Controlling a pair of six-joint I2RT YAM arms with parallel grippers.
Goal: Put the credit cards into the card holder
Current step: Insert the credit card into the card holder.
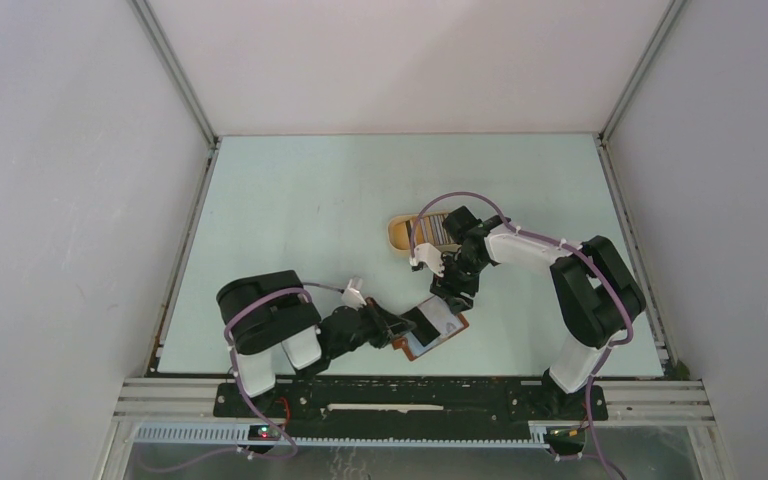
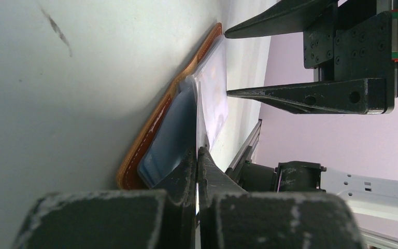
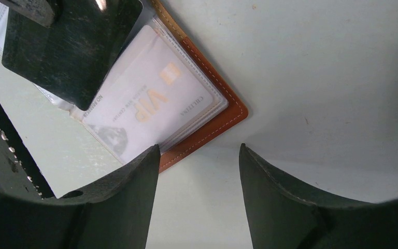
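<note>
While the card holder (image 1: 434, 326) lies open on the pale table (image 1: 290, 220) close to its near edge, a black card is pinched in the clenched left gripper (image 2: 197, 155) and held up off the reddish-brown leather cover. The right gripper (image 3: 199, 149) is seen close over one corner of the holder, its jaws spread and nothing between them. A white card (image 3: 150, 101) is seen tucked inside the uppermost sleeve. The other credit cards (image 1: 430, 230) are stood on edge as a striped row in a tan oval tray (image 1: 397, 235) further back on the table, well apart from the holder.

Each card is judged to be light, stiff and slippery, and too thin to be picked up flat. It would best be taken by its exposed upper edge, pinched across its thickness. The sleeves are judged to be soft and flimsy, likely to buckle or slip free, so a hold near the open mouth is advised.

On the white card, "VIP" can be read in gold capitals beside a gold chip square (image 3: 172, 73). Smaller lines of print are present but cannot be made out.
</note>
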